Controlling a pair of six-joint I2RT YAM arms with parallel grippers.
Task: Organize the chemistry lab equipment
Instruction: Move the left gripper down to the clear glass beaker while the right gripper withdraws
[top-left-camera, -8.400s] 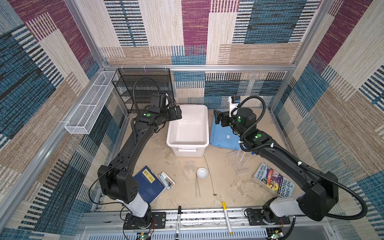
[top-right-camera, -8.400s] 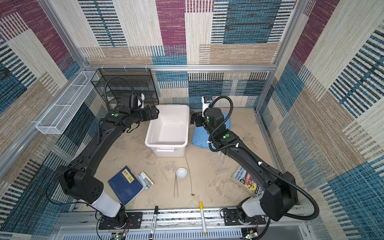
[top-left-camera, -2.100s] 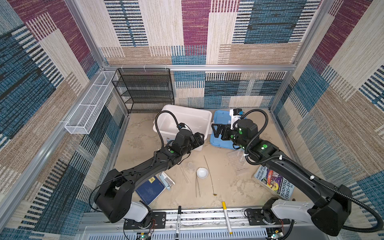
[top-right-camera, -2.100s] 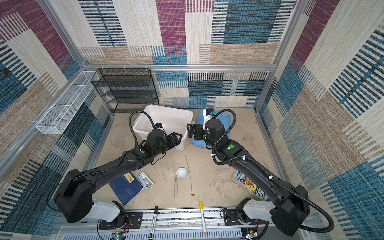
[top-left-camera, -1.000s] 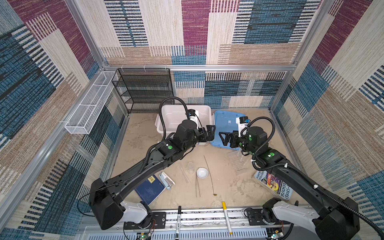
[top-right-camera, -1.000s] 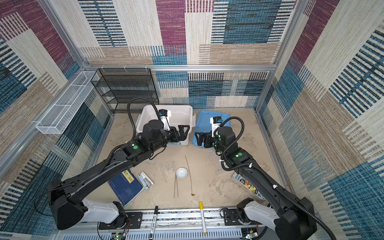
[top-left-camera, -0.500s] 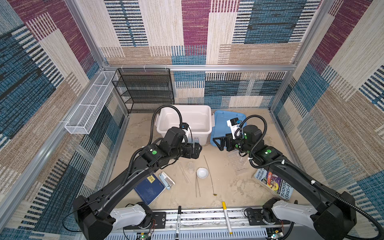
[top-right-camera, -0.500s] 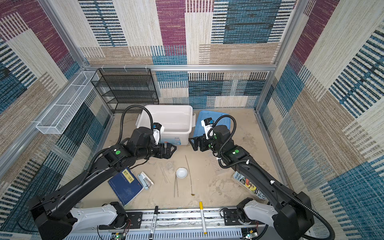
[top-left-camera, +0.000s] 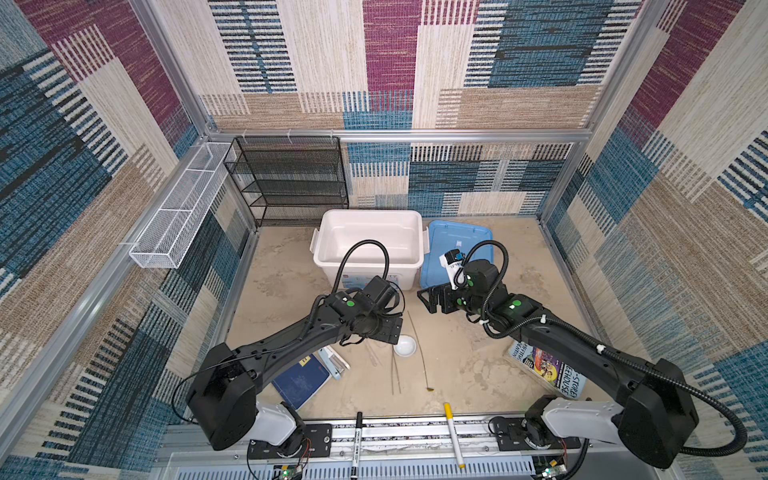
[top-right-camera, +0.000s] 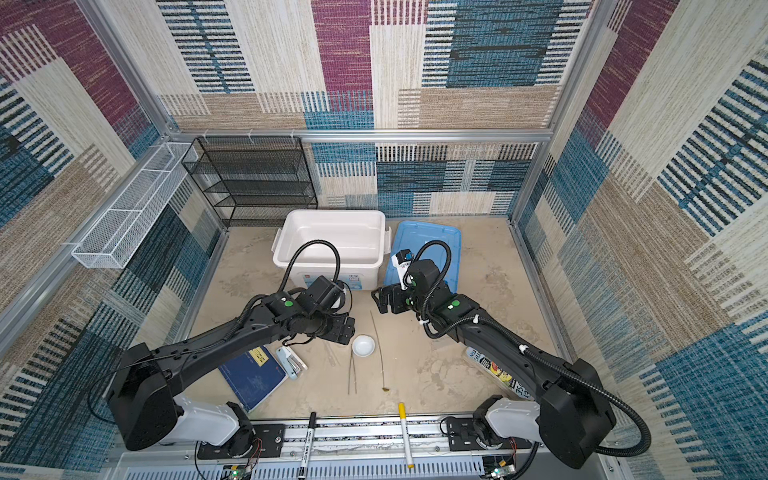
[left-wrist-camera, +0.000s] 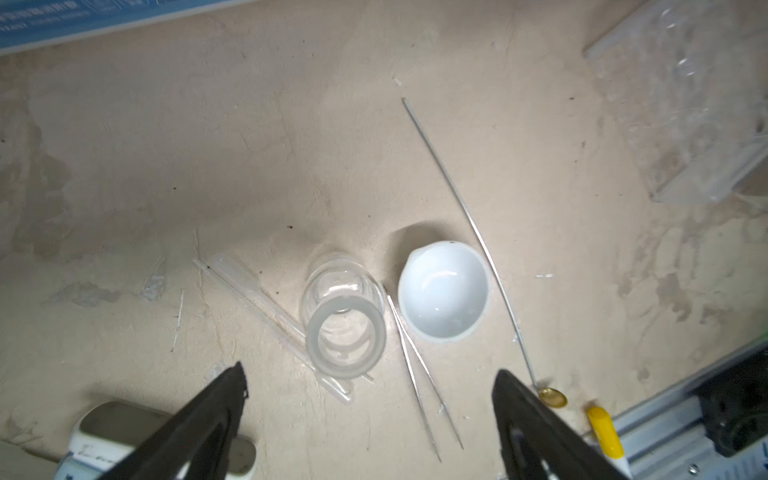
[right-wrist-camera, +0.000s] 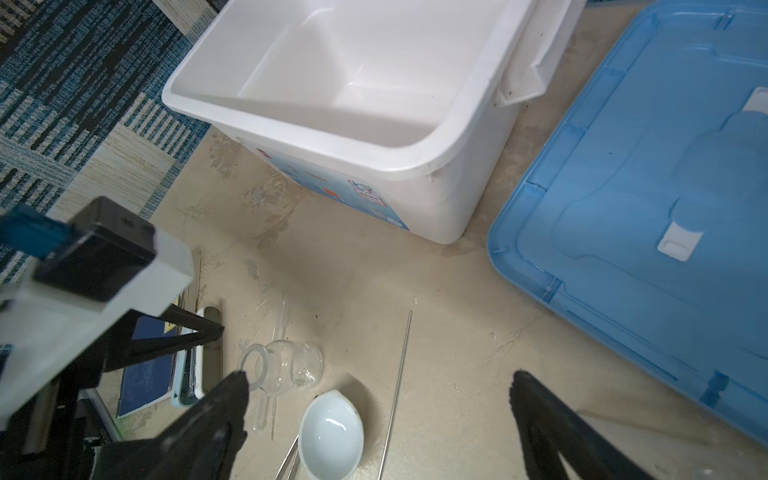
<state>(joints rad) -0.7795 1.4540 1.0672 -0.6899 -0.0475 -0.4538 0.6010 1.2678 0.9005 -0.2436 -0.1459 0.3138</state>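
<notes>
Glass beaker (left-wrist-camera: 343, 328) just ahead of left gripper (left-wrist-camera: 370, 370)

**Bright, even light, with blur only up close**

In both top views light falls evenly from above. The pictures are sharp, and the arms throw only faint, soft shadows on the counter (top-left-camera: 286, 291). In the left wrist view glare shines in the white dish (left-wrist-camera: 442, 291), and the left pincer (left-wrist-camera: 370, 372) is dark with blurred edges. In the right wrist view the white tub (right-wrist-camera: 415, 160) is almost washed out.

Two black arms (top-left-camera: 291, 336), white bases (top-left-camera: 274, 419), looped cables (top-left-camera: 367, 241), seemingly green stickers (top-left-camera: 350, 303).
</notes>
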